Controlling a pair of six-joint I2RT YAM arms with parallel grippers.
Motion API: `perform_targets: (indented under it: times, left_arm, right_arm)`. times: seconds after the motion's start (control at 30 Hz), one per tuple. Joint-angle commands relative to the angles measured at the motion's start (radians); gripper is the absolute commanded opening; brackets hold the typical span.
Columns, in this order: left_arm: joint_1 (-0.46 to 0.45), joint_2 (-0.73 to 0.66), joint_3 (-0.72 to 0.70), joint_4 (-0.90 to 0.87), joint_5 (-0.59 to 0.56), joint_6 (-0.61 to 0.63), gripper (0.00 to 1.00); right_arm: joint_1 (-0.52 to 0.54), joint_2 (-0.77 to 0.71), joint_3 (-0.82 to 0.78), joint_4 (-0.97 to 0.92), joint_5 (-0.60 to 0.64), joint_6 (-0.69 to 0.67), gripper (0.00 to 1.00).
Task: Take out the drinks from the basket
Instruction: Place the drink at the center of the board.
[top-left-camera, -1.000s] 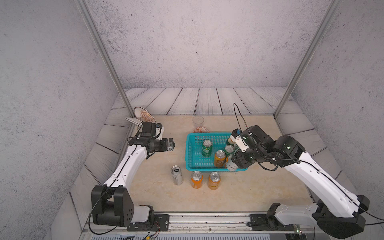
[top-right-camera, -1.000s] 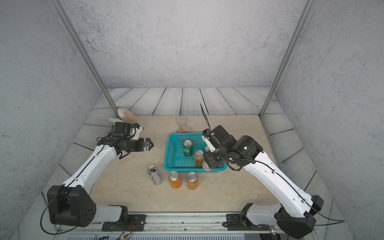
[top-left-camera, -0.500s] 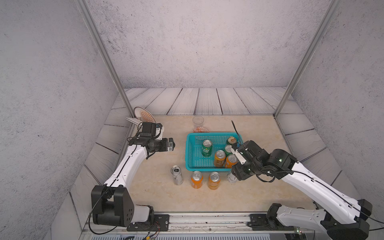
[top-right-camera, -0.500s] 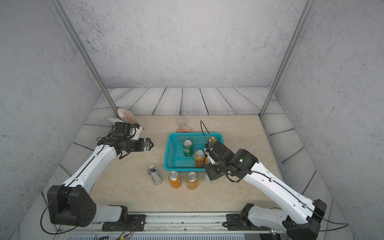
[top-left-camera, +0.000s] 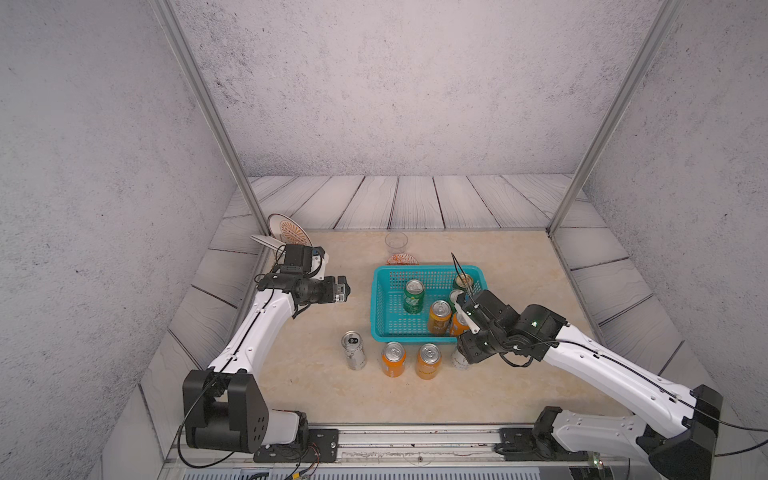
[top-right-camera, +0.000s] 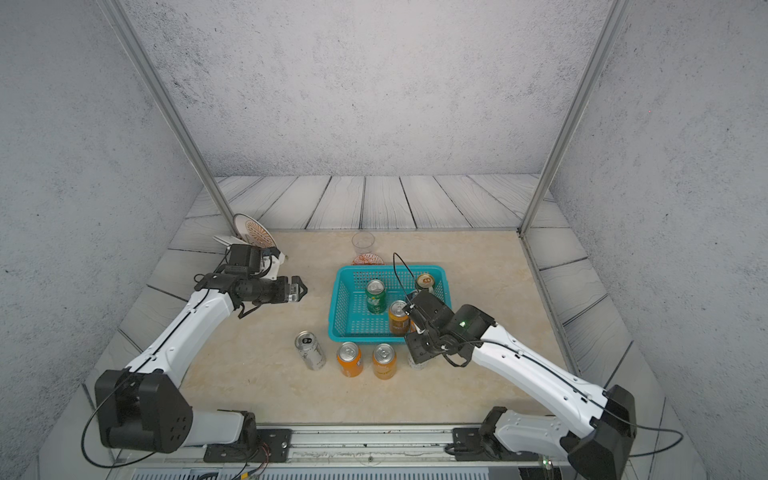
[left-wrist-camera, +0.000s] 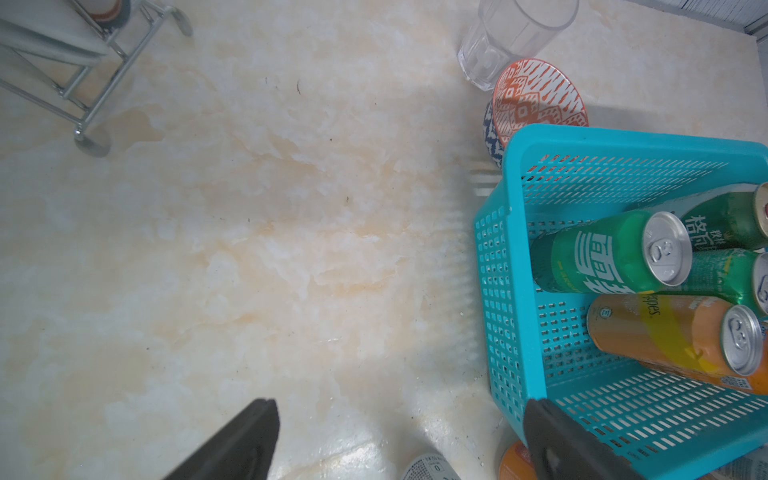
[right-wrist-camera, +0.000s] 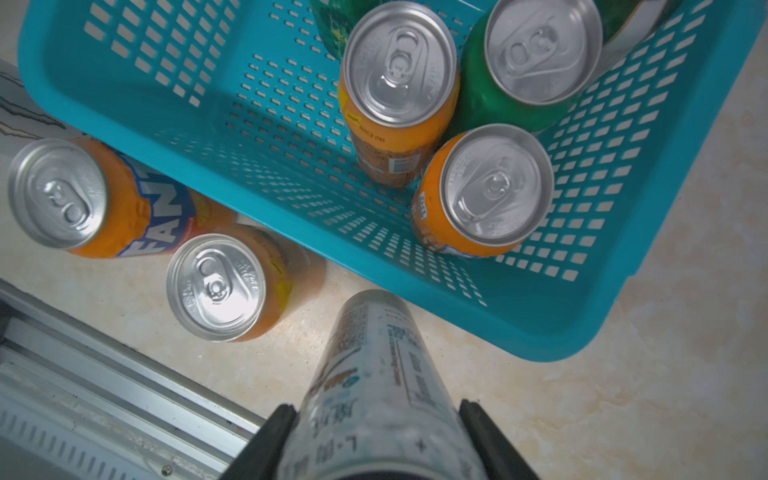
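Marble surface (top-left-camera: 324, 395) spreads wide, and both arms are out over it. Right arm (top-left-camera: 602, 370) comes in from 4 o'clock, and its jaws are pinching a tall silver-white can (right-wrist-camera: 386, 374) high on the body. One finger (right-wrist-camera: 274, 440) shows on each flank in the right wrist view. That can stands upright outside the basket (top-left-camera: 386, 320), just beside its near corner at 5 o'clock. Whether its base touches the surface, I cannot tell.

Left arm (top-left-camera: 257, 328) hangs at 9 o'clock of the basket. Its jaws are spread wide with nothing between them, only bare surface below.

The teal basket sits mid-surface with five drinks inside, all upright and crowded toward its 3 o'clock side. A green can (top-left-camera: 414, 296) stands near the centre. An orange can (top-left-camera: 439, 316) is at 5 o'clock of it, and a second orange can (right-wrist-camera: 482, 187) is tucked just beside that one. Another green can (right-wrist-camera: 536, 54) and a gold-topped can (top-left-camera: 462, 281) stand by the 2 o'clock corner.

Out on the surface at 6 o'clock, just beside the basket's near wall, stand two orange cans (top-left-camera: 392, 359), side by side. A lone silver can (top-left-camera: 353, 350) stands at 7 o'clock.

At 12 o'clock, a patterned bowl (top-left-camera: 402, 260) sits just beside the basket's far wall, and a clear cup (top-left-camera: 396, 243) sits beyond it.
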Motion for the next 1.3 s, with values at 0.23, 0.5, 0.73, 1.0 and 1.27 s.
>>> perform_targets:
  times: [0.23,0.5,0.73,1.0,1.27]
  left_arm:
    - [0.012,0.004,0.02,-0.011,0.005,0.017,0.99]
    - [0.013,0.005,0.02,-0.011,0.005,0.018,0.99]
    - [0.015,0.005,0.021,-0.012,0.003,0.019,0.99]
    - [0.014,0.001,0.02,-0.012,0.005,0.019,0.99]
    - [0.015,0.001,0.02,-0.012,0.006,0.019,0.99]
  right_arm:
    - [0.004,0.046,-0.048,0.129,0.036,0.026,0.5]
    - [0.004,0.07,-0.083,0.165,0.043,0.032,0.5]
    - [0.004,0.093,-0.103,0.176,0.053,0.044,0.51]
    - [0.003,0.087,-0.124,0.181,0.053,0.057,0.55]
    - [0.004,0.066,-0.114,0.157,0.054,0.061,0.69]
